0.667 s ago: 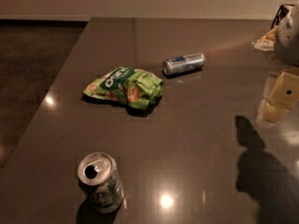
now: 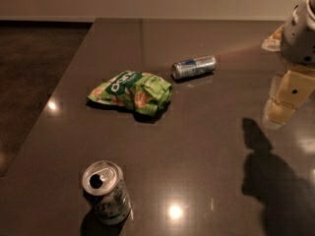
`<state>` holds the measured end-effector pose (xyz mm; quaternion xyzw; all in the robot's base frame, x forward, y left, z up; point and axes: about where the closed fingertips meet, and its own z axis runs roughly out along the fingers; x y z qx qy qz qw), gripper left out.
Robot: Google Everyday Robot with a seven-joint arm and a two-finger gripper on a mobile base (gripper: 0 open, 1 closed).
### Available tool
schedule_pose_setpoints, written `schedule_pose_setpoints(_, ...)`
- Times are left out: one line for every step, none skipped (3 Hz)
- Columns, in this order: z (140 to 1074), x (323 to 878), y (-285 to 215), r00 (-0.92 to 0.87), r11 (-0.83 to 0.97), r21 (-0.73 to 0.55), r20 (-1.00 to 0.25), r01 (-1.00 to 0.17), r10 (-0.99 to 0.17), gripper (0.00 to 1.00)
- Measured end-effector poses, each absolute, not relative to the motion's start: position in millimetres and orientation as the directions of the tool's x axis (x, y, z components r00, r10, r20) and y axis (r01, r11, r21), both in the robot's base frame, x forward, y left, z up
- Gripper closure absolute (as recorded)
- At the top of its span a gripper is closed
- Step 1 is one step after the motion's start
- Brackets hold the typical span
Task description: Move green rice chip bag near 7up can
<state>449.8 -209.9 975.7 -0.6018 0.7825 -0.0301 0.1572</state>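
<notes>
The green rice chip bag [image 2: 131,92] lies crumpled on the dark table [image 2: 206,146], left of centre. The 7up can [image 2: 106,192] stands upright near the front edge, well in front of the bag and apart from it, with its silver top open. My gripper [image 2: 285,104] hangs above the table at the far right edge, far from both the bag and the can. It holds nothing that I can see. Its shadow falls on the table in front of it.
A slim silver-and-blue can [image 2: 194,67] lies on its side behind and to the right of the bag. The table's left edge drops to dark floor [image 2: 34,82].
</notes>
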Motion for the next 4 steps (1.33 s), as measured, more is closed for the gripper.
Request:
schedule_pose_setpoints(963,478,-182,-0.214,0.265,-0.214,-0.234,-0.940,-0.948,0.00)
schedule_pose_setpoints(949,514,-152,-0.219,0.274,-0.198,-0.262,-0.941,-0.940,0.00)
schedule_pose_setpoints(936,541,-123,-0.232,0.297,-0.183,-0.307,-0.937,-0.923,0.00)
schedule_pose_setpoints(923,557,-87,-0.228,0.304,-0.168,-0.363,-0.938,-0.904,0.00)
